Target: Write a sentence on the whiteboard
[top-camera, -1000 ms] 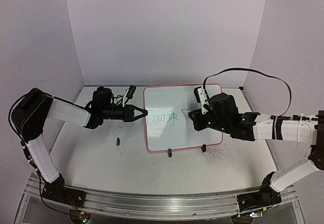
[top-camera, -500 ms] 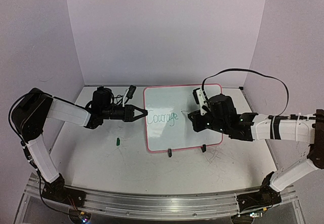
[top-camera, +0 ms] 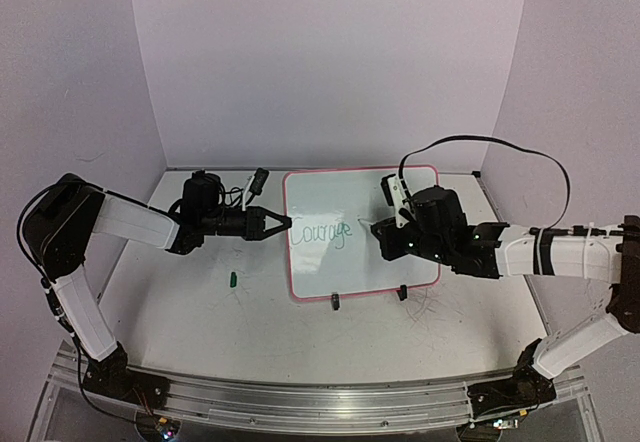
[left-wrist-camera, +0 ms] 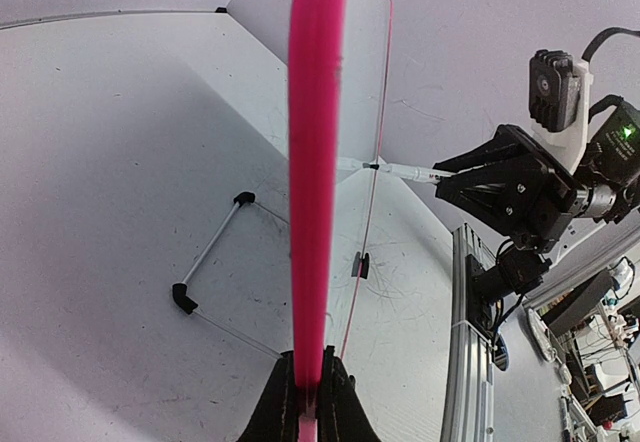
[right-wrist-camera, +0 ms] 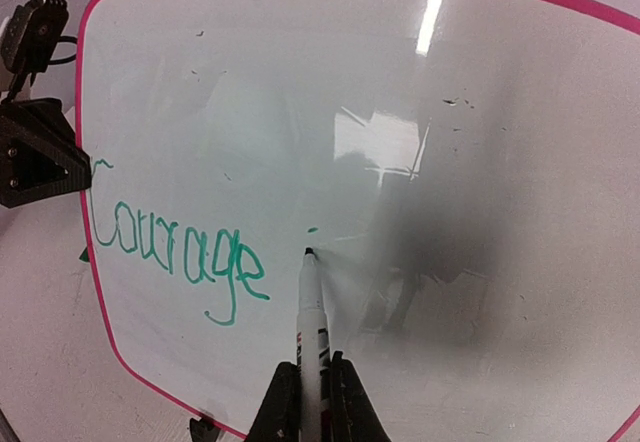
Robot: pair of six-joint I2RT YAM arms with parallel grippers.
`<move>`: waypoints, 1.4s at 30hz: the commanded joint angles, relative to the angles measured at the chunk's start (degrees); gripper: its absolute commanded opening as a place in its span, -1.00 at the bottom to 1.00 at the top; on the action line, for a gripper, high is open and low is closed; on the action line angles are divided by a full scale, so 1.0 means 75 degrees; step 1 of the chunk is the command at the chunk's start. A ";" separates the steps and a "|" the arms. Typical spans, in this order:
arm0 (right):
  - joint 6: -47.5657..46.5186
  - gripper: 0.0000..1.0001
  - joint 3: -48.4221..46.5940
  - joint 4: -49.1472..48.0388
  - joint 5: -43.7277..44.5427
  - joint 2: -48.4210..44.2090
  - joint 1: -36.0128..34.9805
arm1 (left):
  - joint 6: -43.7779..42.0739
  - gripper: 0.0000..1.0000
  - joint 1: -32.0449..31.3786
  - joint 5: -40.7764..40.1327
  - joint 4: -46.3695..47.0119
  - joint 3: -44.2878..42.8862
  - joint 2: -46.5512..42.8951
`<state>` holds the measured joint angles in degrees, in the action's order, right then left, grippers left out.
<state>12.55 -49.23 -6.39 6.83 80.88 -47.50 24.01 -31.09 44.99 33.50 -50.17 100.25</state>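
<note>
Right hand (right-wrist-camera: 305,390) shifted slightly left, marker (right-wrist-camera: 313,322) tip on whiteboard (right-wrist-camera: 520,142).

Both arms reach inward from opposite sides, forearms roughly level. The left gripper (top-camera: 277,224) is closed on the left edge of the whiteboard (top-camera: 340,192). The right gripper (top-camera: 380,230) is closed round a marker (right-wrist-camera: 312,310) and points left.

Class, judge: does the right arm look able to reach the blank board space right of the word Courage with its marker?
Probably yes. The right end effector holds the marker with its tip at the whiteboard just past Courage, nothing lies between, and the left end effector grips the frame.
</note>
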 commanded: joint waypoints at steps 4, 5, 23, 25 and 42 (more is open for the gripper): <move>0.0188 -1.00 0.0173 0.0130 0.0050 -0.0038 0.0037 | -0.0131 -1.00 -0.0077 -0.0315 -0.0033 -0.0139 0.0075; 0.0206 -1.00 0.0190 0.0137 0.0040 -0.0038 0.0036 | -0.0131 -1.00 -0.0076 -0.0315 -0.0034 -0.0138 0.0078; 0.0446 -1.00 0.0560 0.0222 -0.0015 -0.0160 -0.0034 | -0.0131 -1.00 -0.0079 -0.0315 -0.0028 -0.0148 0.0075; 0.0466 -1.00 0.0588 0.0244 0.0003 -0.0189 -0.0039 | -0.0131 -1.00 -0.0075 -0.0315 -0.0026 -0.0149 0.0075; 0.0239 -1.00 0.0597 -0.0522 -0.0398 -0.0679 -0.0040 | -0.0120 -1.00 -0.0078 -0.0318 -0.0031 -0.0130 0.0070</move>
<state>15.48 -43.09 -6.26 4.83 75.79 -47.90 23.98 -31.14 44.91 33.52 -50.17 100.25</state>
